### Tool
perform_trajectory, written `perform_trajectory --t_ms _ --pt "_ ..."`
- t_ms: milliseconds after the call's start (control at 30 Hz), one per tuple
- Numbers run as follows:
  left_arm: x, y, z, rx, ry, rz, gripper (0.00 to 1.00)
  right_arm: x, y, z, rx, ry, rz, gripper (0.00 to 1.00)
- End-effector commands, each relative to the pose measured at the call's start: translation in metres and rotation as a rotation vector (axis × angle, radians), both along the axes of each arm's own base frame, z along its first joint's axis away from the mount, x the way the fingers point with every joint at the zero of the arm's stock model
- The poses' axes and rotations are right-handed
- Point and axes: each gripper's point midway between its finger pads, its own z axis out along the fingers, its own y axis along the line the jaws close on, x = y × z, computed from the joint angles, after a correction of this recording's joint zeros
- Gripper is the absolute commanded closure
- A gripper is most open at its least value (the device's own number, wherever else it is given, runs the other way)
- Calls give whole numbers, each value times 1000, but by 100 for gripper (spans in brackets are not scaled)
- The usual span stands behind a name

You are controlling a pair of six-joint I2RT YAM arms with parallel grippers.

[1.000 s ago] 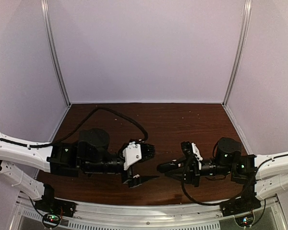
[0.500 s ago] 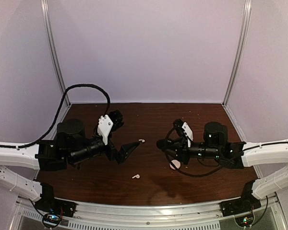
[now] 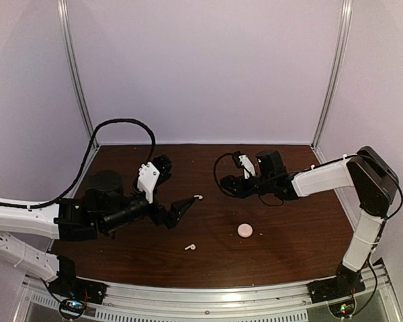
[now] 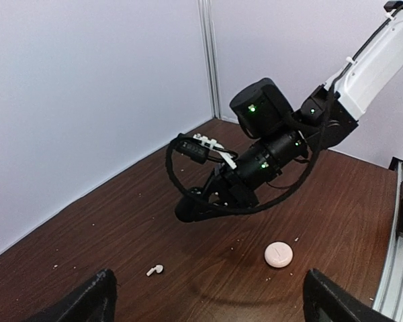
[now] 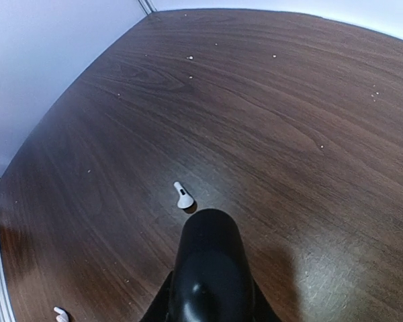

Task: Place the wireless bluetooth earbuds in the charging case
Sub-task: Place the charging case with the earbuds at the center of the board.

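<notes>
Top external view first: a small round pale pink charging case lies flat on the dark brown wooden table. Every place here is told from that case.

Well to the left of the case is the black left gripper. Its jaws are wide open. One finger points to the back of the table and the other points right and a little to the back. Nothing is between them. In the left wrist view the two finger tips sit in the bottom corners, well apart, and the case shows farther off between them.

Next comes one tiny white stemmed earbud. It lies on the table, left of the case and farther back, just beside the tip of the left gripper's nearer finger. I cannot tell if they touch. The left wrist view shows it too.

A second tiny white stemmed earbud also lies left of the case, but closer to the front edge. Both earbuds are out of the case and apart from it.

Behind the case and a little left is the black right gripper, up in the air. Its jaws are closed on a rounded black thing. In the right wrist view the closed fingers point toward the first earbud, and the second one peeks in at the bottom left.
</notes>
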Motion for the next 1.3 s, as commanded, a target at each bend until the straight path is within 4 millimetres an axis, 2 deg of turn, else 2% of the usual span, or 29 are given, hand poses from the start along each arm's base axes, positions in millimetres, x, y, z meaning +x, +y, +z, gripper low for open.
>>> perform_trajectory --t_ms 0,267,500,600,700,900,1033,1100,1133,1267 --pt "4 8 4 -56 -2 35 2 25 -5 -12 15 56 -1 87" --pt "5 12 -1 -47 -1 43 2 54 -7 -44 43 143 -10 86" --pt "6 17 -5 -43 2 51 2 64 -5 -58 18 176 -14 79" --pt "8 20 -5 -42 7 53 2 66 -8 -60 10 180 -25 70" --pt "11 22 -5 -39 13 58 2 67 -13 -63 -7 189 -37 53" --pt "14 26 -5 -30 18 62 2 66 -31 -58 -47 176 -75 35" --pt "19 29 -5 -22 30 71 2 57 -43 -41 -64 144 -93 29" --pt "21 31 -7 -21 43 78 2 44 -47 -31 -51 138 -82 25" --pt "22 30 -8 -22 49 75 2 36 -48 -21 -35 129 -72 23" --pt "23 26 -15 -22 90 57 2 -12 -54 -8 29 120 -45 17"
